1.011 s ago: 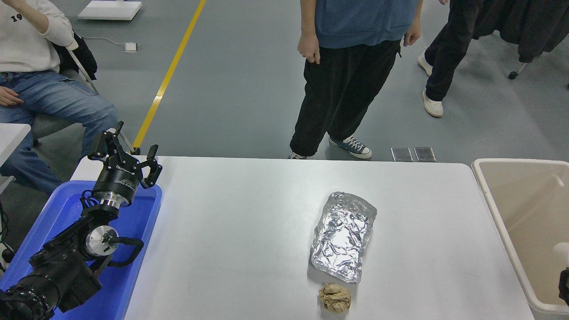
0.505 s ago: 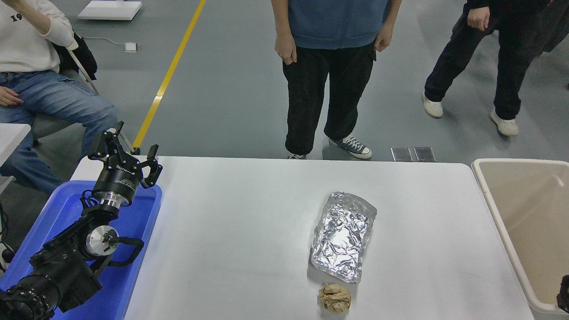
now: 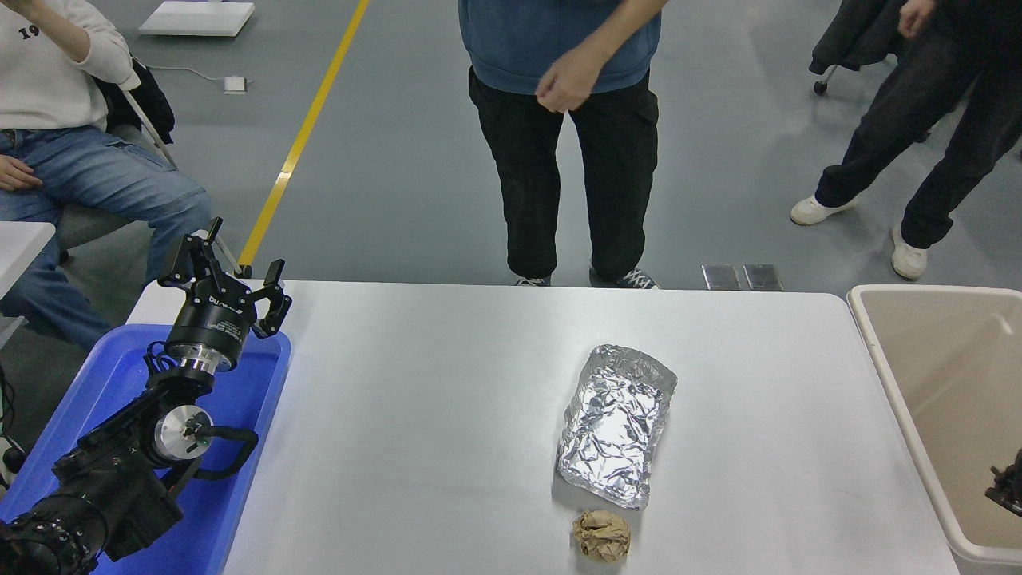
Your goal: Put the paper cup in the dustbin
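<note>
Beige dustbin (image 3: 926,351) stands at the table's (image 3: 447,415) right end; we cannot see the paper cup anywhere. Over its inside, at the picture's right edge, only a sliver of our right gripper (image 3: 1008,485) shows, so we cannot tell its state. Our left gripper (image 3: 226,275) hangs parked above the blue tray (image 3: 239,447), fingers apart. Foil tray (image 3: 616,423) and brown paper ball (image 3: 601,535) lie mid-table.

The left arm comes in from the lower left corner, forearm angled up and away from the camera, its wrist raised. Its left gripper (image 3: 227,267) points away with the black fingers (image 3: 275,275) spread apart and nothing between them. Only a small black bit of the right gripper (image 3: 1008,485) shows at the right edge; its fingers can't be made out.
</note>
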Tool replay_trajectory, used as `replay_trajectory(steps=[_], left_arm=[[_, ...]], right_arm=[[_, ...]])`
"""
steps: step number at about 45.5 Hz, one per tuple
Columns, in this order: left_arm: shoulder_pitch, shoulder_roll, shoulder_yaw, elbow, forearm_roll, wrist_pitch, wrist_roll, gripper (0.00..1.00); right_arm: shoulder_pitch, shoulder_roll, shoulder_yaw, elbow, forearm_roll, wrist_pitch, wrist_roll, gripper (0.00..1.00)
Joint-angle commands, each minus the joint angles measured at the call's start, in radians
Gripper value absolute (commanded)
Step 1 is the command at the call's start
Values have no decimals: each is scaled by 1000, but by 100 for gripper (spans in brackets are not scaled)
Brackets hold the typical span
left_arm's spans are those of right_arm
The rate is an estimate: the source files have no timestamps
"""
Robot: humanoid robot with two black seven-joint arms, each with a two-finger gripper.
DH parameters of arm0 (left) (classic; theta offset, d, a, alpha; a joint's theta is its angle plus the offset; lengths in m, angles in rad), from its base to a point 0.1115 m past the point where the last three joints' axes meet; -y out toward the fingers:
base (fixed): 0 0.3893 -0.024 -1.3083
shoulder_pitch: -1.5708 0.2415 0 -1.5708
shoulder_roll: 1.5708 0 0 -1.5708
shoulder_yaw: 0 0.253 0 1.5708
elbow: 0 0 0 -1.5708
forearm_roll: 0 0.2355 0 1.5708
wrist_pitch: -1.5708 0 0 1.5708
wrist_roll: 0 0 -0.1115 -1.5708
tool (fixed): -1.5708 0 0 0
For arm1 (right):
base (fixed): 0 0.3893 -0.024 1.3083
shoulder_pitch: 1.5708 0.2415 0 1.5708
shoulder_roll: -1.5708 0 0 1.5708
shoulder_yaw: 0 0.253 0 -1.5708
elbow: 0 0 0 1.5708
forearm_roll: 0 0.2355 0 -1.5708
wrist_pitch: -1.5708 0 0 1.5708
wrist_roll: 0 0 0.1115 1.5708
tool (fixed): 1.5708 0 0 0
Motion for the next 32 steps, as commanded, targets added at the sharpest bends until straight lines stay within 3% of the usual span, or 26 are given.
replay_trajectory(steps=[1,8,16,32], left_arm=[[0,0,0,0,0,0,0,100],[0,0,0,0,0,0,0,100],[-2,-1,0,1,0,0,0,100],[-2,-1,2,0,0,0,0,100]], right_arm=[[63,-88,101,233,3,71,2,100],[64,-175,187,563,-11,69,5,100],[93,-157,223,774,-61,72,6,100],[109,110,210,752,-368,69,21,100]])
